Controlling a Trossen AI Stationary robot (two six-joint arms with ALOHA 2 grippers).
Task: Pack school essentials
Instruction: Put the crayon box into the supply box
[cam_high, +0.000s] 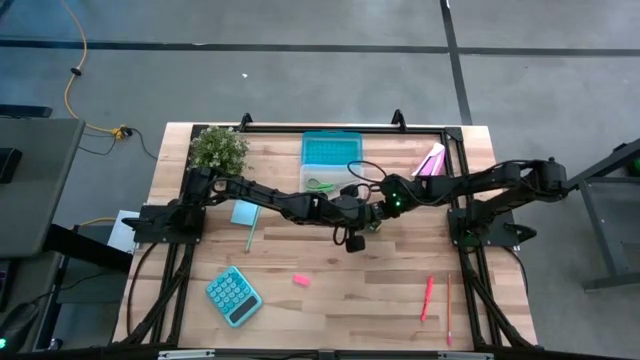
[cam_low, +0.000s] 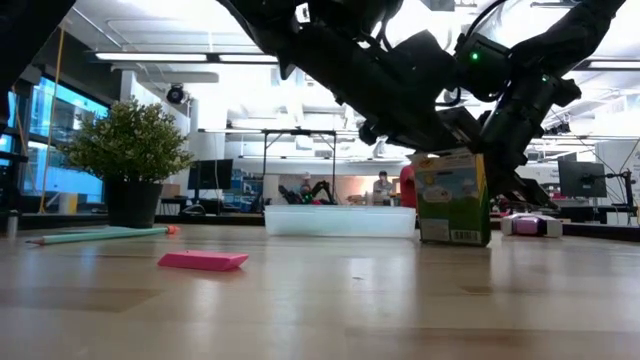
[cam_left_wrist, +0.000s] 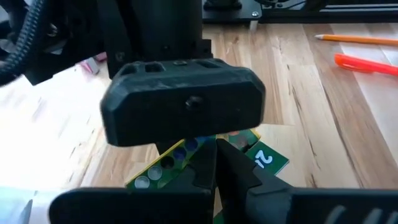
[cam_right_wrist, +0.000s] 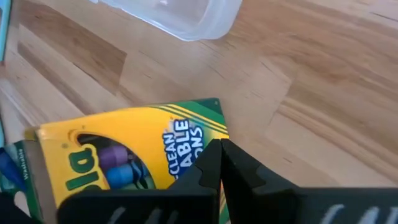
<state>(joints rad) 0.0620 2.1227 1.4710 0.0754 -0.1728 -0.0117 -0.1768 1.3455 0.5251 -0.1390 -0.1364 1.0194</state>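
Two pincers meet over the yellow crayon box (cam_high: 372, 222) at mid-tabletop.
High view: left pincer (cam_high: 352, 238) and right pincer (cam_high: 374, 214) converge there, equally near. Low view: box upright, before the clear bin (cam_low: 340, 220). Wrist views: both pressed together, box just ahead.

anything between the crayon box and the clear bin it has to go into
Nothing visible on the table. The crayon box stands upright just in front of the clear bin, with bare wood between them. Both arms crowd over it: left gripper and right gripper are shut beside the box.
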